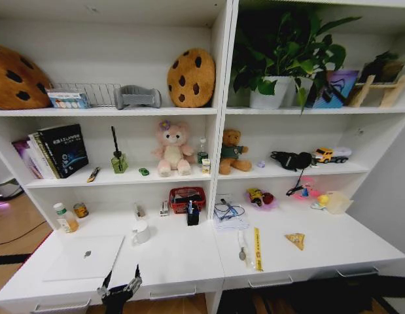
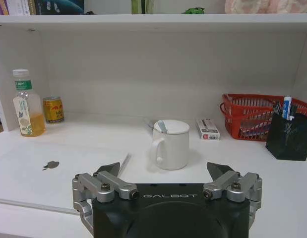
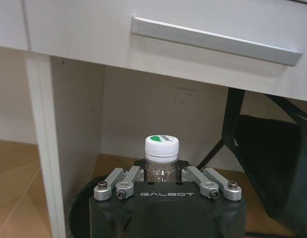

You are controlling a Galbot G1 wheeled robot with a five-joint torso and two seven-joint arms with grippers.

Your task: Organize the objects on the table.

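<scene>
Black-bodied grippers with silver linkage arms and GALBOT lettering.

The left gripper has a matte black housing marked "GALBOT" in pale letters, silver metal linkages on each side fastened with dark round screws, and dark wedge-shaped fingertips. The right gripper has the same black housing and lettering, with paired silver link bars pinned by dark screws. From the head view the left gripper looks dark with grey joints.

"GALBOT" printed in pale letters on the black body of the left end effector, and again on the right end effector. Apple logo on the silver laptop lid. Other labels too small to read.
</scene>
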